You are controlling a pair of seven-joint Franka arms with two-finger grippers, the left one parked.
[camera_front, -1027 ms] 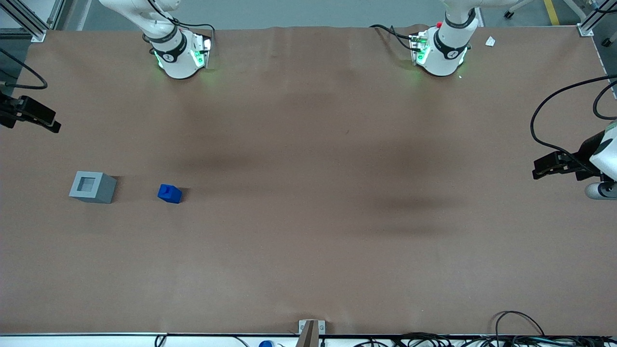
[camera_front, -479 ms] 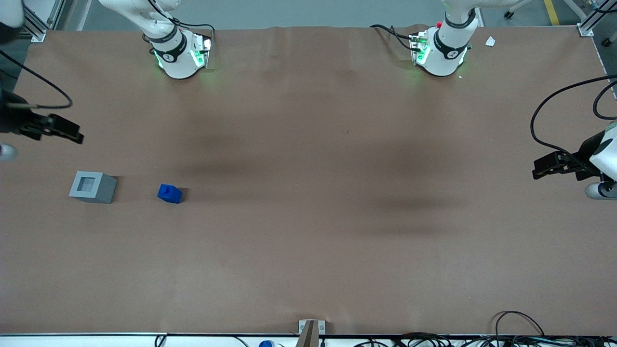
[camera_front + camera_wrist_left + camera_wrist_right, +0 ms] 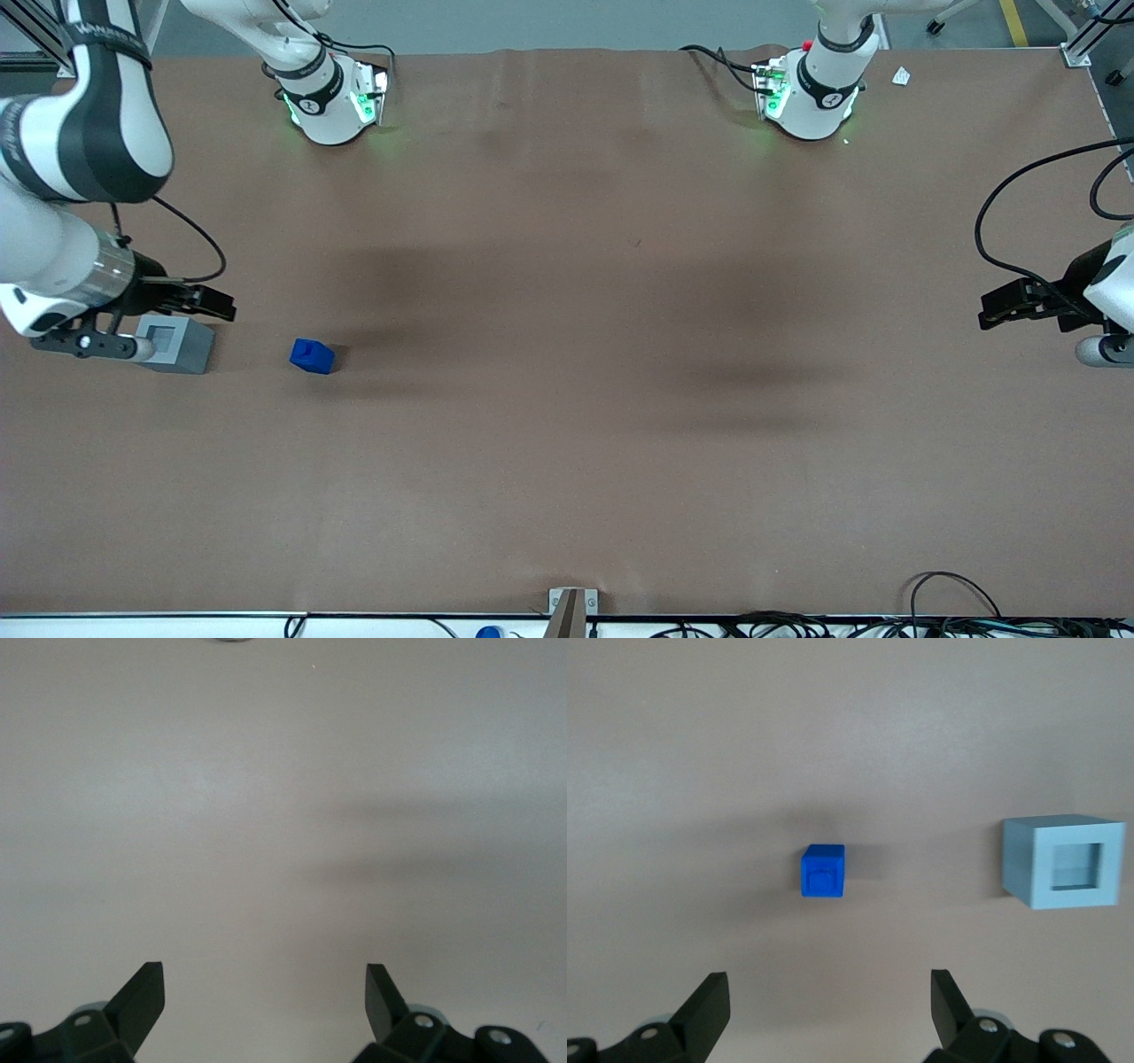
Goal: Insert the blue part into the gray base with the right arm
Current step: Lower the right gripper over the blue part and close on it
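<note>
Swinging in since the earlier frame, the right arm [image 3: 80, 133] now hangs over the gray base [image 3: 182, 347]; its gripper [image 3: 208, 303] gapes wide, holding nothing; the blue part [image 3: 312, 355] sits beside the base on the brown table [image 3: 567, 399], untouched.

Big brown table cover [image 3: 567, 425], a bit wrinkly, black cables [image 3: 957, 611] bunched along the near edge, small metal bracket [image 3: 571, 607] there too.
</note>
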